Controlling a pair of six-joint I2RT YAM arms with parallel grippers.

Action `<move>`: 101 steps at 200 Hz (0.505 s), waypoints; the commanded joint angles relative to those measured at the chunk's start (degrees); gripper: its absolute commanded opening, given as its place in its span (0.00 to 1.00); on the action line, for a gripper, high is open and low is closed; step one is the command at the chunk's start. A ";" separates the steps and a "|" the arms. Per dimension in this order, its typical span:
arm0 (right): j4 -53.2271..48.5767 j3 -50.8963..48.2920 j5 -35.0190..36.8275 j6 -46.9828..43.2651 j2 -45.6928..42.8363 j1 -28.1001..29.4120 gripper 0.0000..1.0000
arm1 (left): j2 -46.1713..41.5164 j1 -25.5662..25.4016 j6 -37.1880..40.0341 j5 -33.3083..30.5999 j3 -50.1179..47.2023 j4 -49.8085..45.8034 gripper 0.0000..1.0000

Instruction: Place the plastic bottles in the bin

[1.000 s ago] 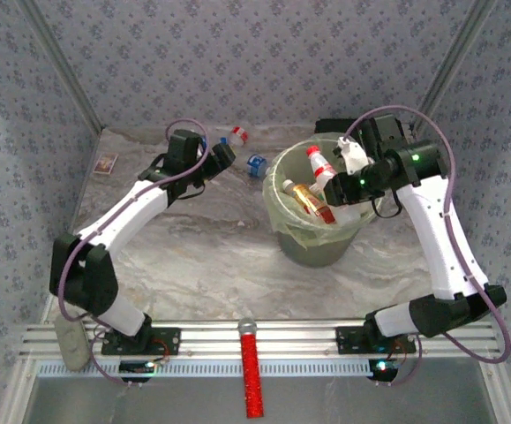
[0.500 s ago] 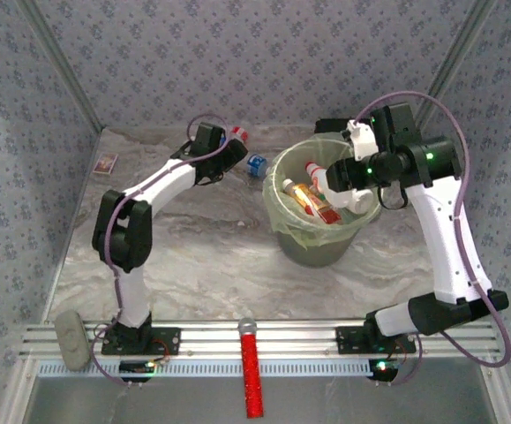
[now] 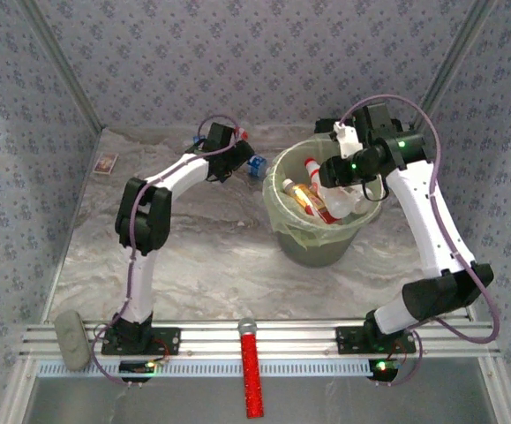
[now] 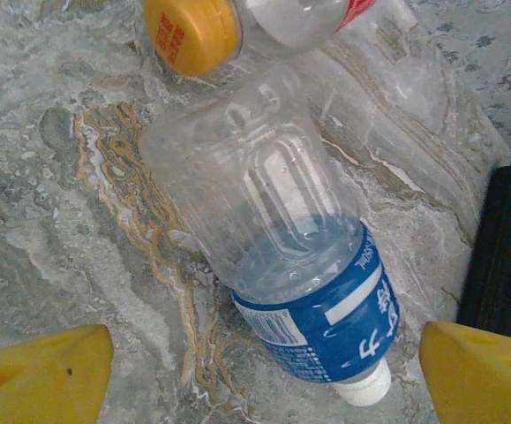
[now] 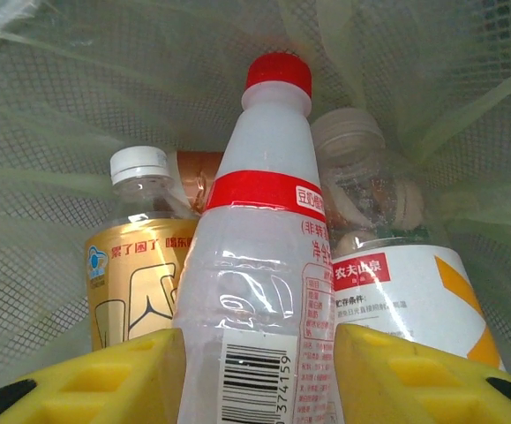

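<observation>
Bottle w/ blue label (image 4: 281,265) lies on table (image 4: 70,185) betw. wide-open left fingers (image 4: 43,371), untouched. Looks empty, thin-walled: prob. light, slick, dents easily; grip gently across ribbed middle, not cap. Right fingers (image 5: 105,380) closed on red-cap bottle (image 5: 264,230), low inside pale-green bin (image 3: 312,252).
</observation>
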 commanded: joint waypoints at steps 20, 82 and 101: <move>5.02 1.61 -0.20 2.50 -6.34 -0.39 0.50 | 3.28 -0.77 -5.14 0.41 3.25 1.59 0.90; 5.88 -1.24 1.38 3.12 -9.49 -0.79 0.58 | 7.02 -1.17 -11.29 -4.40 4.22 3.76 0.96; 5.84 -1.53 1.33 3.17 -9.49 -0.79 0.59 | 7.87 -1.28 -11.57 -4.90 4.75 4.23 0.91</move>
